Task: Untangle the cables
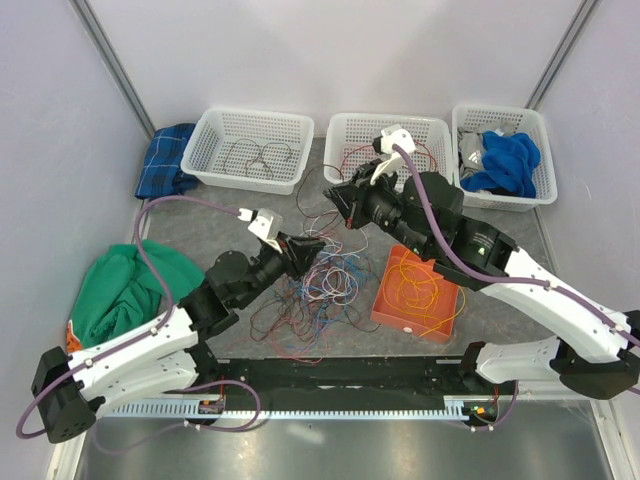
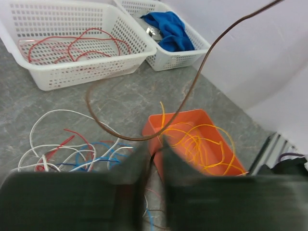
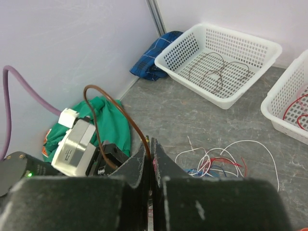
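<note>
A tangle of thin cables (image 1: 320, 288) in red, blue, white and purple lies on the grey table between the arms. One dark brown cable (image 3: 128, 121) is pulled up out of it. My right gripper (image 3: 150, 142) is shut on that cable, and the strand arcs over to my left gripper (image 1: 312, 248). In the left wrist view the brown cable (image 2: 132, 139) loops down into my left gripper (image 2: 155, 147). Its fingers are blurred and stand close on either side of the strand. My right gripper (image 1: 333, 198) hovers just beyond the tangle.
An orange tray (image 1: 385, 312) right of the tangle holds yellow and orange cables. Three white baskets stand at the back: the left basket (image 1: 205, 155) with dark cables, the middle basket (image 1: 338, 125) with red ones, the right basket (image 1: 545, 190) with a blue cloth. A green cloth (image 1: 125, 285) lies at left.
</note>
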Available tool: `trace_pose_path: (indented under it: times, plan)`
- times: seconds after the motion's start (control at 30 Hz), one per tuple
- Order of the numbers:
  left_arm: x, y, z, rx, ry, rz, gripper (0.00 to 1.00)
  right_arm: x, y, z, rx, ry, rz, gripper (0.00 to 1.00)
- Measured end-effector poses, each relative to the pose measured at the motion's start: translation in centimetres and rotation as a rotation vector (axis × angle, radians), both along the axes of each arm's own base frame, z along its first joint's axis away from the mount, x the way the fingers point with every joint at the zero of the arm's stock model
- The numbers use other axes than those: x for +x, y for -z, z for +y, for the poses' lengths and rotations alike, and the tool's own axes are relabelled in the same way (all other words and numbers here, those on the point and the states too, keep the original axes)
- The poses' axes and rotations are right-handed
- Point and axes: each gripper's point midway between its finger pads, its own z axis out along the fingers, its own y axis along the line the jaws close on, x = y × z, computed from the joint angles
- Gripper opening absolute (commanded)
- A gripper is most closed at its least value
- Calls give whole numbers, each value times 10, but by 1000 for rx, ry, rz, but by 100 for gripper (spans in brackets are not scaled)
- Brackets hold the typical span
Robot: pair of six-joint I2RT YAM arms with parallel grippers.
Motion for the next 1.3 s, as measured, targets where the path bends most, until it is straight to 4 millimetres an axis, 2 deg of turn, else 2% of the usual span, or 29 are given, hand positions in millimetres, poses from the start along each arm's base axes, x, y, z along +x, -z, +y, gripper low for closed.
trace_pose_path:
  times: [0.07, 0.1, 0.13, 0.2, 0.23, 0.3, 0.33, 0.5, 0.6, 0.67, 0.8, 0.97, 1.07, 1.17, 1.3]
  plan:
    - [1, -1, -1, 2, -1, 3, 2, -3, -5, -4, 11, -1, -6, 1]
    - [2, -3, 0, 0, -6, 1, 2, -4, -7, -7, 16, -1, -9, 11]
    - [2, -7, 1, -4, -11, -2, 2, -6, -10, -10, 23, 0, -13, 42]
    - [5, -18, 8, -7, -48, -1, 2, -10, -17, -17, 45, 3, -17, 61]
    - [7, -25, 12, -3, -73, 4, 2, -13, -18, -22, 50, 6, -26, 74]
    - [11, -48, 21, 2, -123, 10, 2, -17, -17, -33, 60, 17, -31, 83]
    - [14, -66, 26, 0, -150, 10, 2, -18, -14, -39, 62, 29, -32, 88]
    - [20, -187, 53, -117, -246, -78, 2, -23, 19, -77, 30, 123, -24, 90]
    - [19, -234, 66, -154, -285, -132, 2, -25, 32, -95, 22, 170, -19, 89]
    - [21, -258, 71, -164, -307, -163, 2, -26, 37, -105, 25, 194, -19, 89]
    - [33, -294, 68, -152, -345, -215, 2, -28, 44, -116, 30, 224, -16, 89]
    - [45, -323, 51, -135, -334, -249, 2, -28, 76, -111, -7, 207, 3, 89]
    - [44, -338, 46, -145, -310, -264, 2, -28, 98, -91, -12, 142, 16, 89]
    - [38, -356, 44, -170, -278, -289, 2, -27, 117, -59, -13, 52, 34, 88]
    - [31, -364, 43, -181, -245, -303, 2, -21, 135, -19, -15, -33, 54, 88]
